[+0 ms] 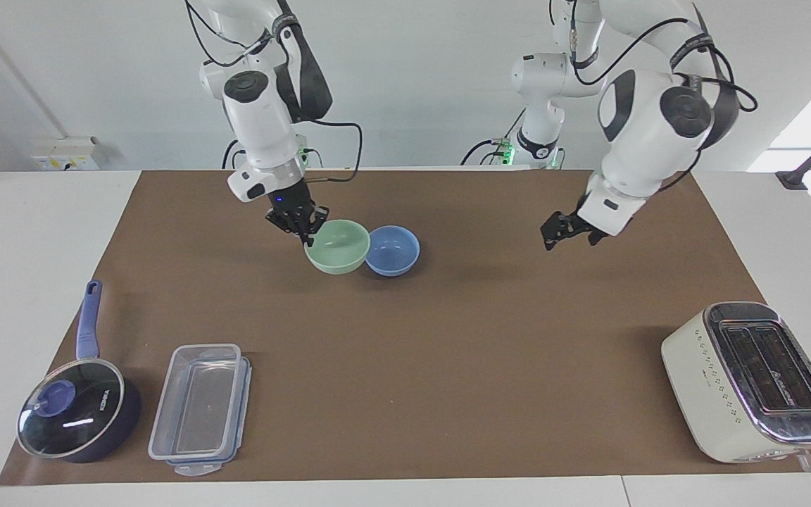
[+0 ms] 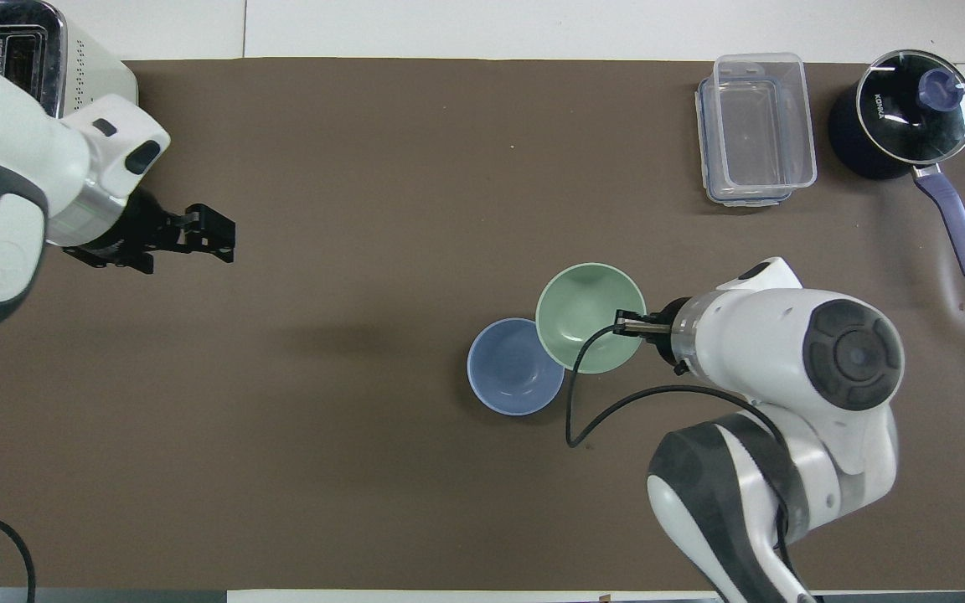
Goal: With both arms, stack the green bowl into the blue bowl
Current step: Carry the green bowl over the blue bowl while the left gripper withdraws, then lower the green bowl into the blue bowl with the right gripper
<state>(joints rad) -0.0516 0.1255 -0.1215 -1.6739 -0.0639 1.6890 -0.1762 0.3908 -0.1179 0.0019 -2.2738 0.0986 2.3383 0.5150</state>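
Observation:
The green bowl (image 1: 337, 246) hangs from my right gripper (image 1: 305, 229), which is shut on its rim at the side toward the right arm's end. The bowl is held well above the mat, and its edge overlaps the rim of the blue bowl (image 1: 393, 251), which stands on the brown mat. In the overhead view the green bowl (image 2: 590, 316) covers part of the blue bowl's (image 2: 515, 366) rim, with the right gripper (image 2: 629, 322) at its edge. My left gripper (image 1: 573, 229) is open and empty, raised over bare mat toward the left arm's end, also seen from overhead (image 2: 210, 234).
A cream toaster (image 1: 750, 380) stands farthest from the robots at the left arm's end, partly under the left arm in the overhead view (image 2: 13, 29). A clear lidded container (image 1: 201, 401) and a dark-blue saucepan (image 1: 74, 415) with a glass lid stand at the right arm's end.

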